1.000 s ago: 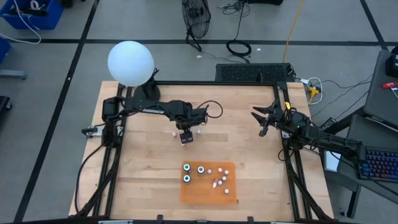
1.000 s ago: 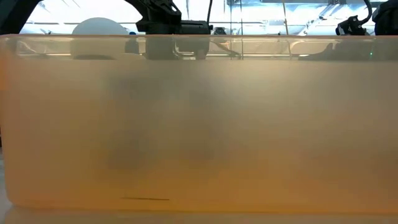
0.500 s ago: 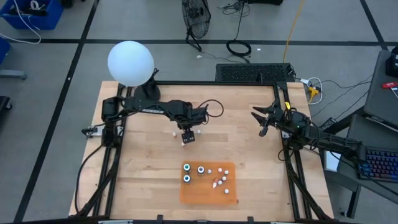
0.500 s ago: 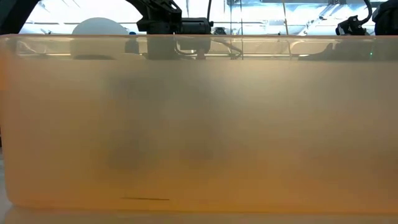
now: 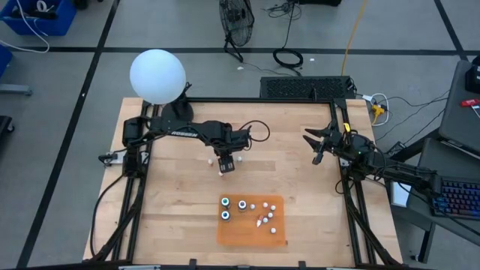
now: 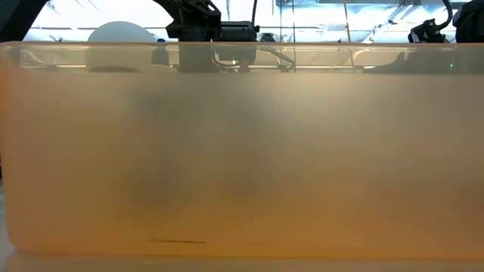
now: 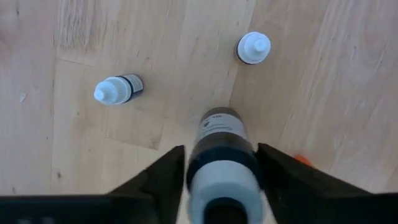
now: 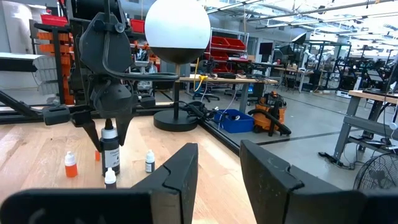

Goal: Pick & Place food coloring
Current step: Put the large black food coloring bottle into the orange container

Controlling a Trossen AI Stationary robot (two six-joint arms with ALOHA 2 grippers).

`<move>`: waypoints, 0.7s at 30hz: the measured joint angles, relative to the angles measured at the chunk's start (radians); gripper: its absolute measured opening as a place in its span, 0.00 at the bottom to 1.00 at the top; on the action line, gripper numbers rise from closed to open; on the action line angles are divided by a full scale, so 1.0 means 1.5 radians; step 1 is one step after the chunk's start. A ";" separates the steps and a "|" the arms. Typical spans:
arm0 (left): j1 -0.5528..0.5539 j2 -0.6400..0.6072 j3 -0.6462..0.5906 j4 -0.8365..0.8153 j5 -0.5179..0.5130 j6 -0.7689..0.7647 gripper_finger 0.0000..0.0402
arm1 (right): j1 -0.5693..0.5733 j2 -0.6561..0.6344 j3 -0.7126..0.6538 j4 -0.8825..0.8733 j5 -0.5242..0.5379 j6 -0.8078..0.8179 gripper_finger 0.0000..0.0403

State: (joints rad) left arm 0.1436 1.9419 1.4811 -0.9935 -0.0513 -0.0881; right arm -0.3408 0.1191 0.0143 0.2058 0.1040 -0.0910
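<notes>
My left gripper [image 5: 225, 166] points down over the table's middle, its fingers closed around a dark food coloring bottle [image 7: 222, 155] with a whitish top. Around it on the wood are two upright white dropper bottles and an orange one [image 8: 71, 165]. Several more food coloring bottles [image 5: 243, 204] stand on the orange mat [image 5: 240, 234] near the front edge. My right gripper [image 5: 315, 146] waits open at the table's right side. My left gripper pinches the dark bottle's upper body [image 8: 110, 144] between its two fingers [image 7: 165, 177], one on each side. The fingers come from above, pointing down. The bottle stands upright, and its base seems to be on the table.
A white globe lamp [image 5: 157, 75] on a dark base stands at the far left corner. An orange translucent blur [image 6: 242, 151] fills the low view and hides the table. Bare wood lies between the gripper and the mat.
My left gripper has stayed in place and narrowed its fingers onto the dark bottle, taking hold of it. The bottle has stayed where it was.
</notes>
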 joint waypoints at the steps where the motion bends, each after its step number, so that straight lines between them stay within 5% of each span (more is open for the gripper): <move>1: 0.000 0.000 0.000 0.000 0.000 -0.001 0.44 | 0.000 0.000 0.000 0.000 0.000 0.000 0.27; 3: 0.000 0.000 0.000 0.000 0.000 -0.002 0.36 | 0.000 0.000 0.000 0.000 0.000 0.000 0.27; 10: -0.015 -0.007 0.034 -0.057 -0.012 0.001 0.36 | 0.000 0.000 0.000 0.000 0.000 0.000 0.27; 21: -0.183 -0.023 0.330 -0.269 -0.048 -0.065 0.36 | 0.000 0.000 0.000 0.000 0.000 0.000 0.27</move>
State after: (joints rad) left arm -0.1310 1.9077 1.9765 -1.3968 -0.1236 -0.1855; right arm -0.3405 0.1192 0.0144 0.2058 0.1040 -0.0910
